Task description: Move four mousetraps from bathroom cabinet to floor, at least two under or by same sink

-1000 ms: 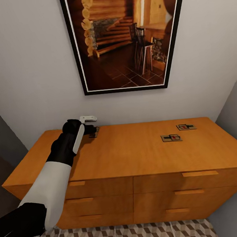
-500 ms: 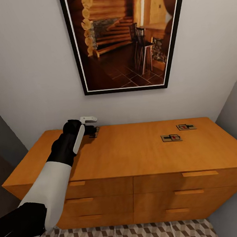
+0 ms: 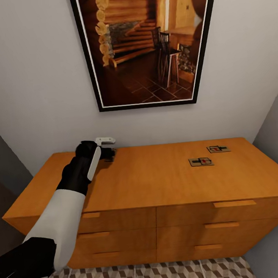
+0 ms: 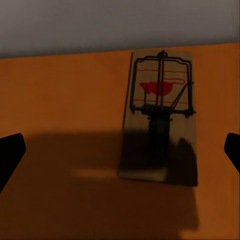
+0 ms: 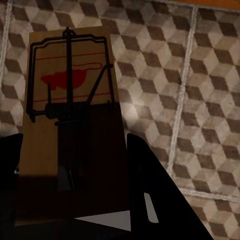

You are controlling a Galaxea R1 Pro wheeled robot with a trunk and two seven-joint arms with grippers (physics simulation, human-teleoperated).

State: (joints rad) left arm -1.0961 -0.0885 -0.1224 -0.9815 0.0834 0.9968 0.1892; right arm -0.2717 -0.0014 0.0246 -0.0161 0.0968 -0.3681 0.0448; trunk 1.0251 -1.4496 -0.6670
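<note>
Your left gripper [image 3: 110, 152] is at the cabinet's [image 3: 152, 184] back-left corner, fingers spread wide: in the left wrist view the two dark fingertips [image 4: 10, 152] sit far apart at either side, with a mousetrap [image 4: 160, 117] lying flat on the cabinet top between them, nothing touching it. That trap's far end is just beside the wall [image 4: 100, 25], and the arm's shadow covers its near half.

Your right gripper [image 5: 70, 165] is pinched on a second mousetrap [image 5: 67, 100]: the dark fingers [image 5: 145, 180] press on the board's near end from both sides, red mark and wire end pointing away. Under it you see the cube-patterned bathroom floor [image 5: 200, 75].

In the head view, two more mousetraps lie flat near the cabinet's back-right corner: one [image 3: 201, 161] nearer the middle, one [image 3: 218, 148] closer to the back edge, close together but apart. All six drawers look closed. A framed picture [image 3: 147, 44] hangs on the wall above the cabinet.
</note>
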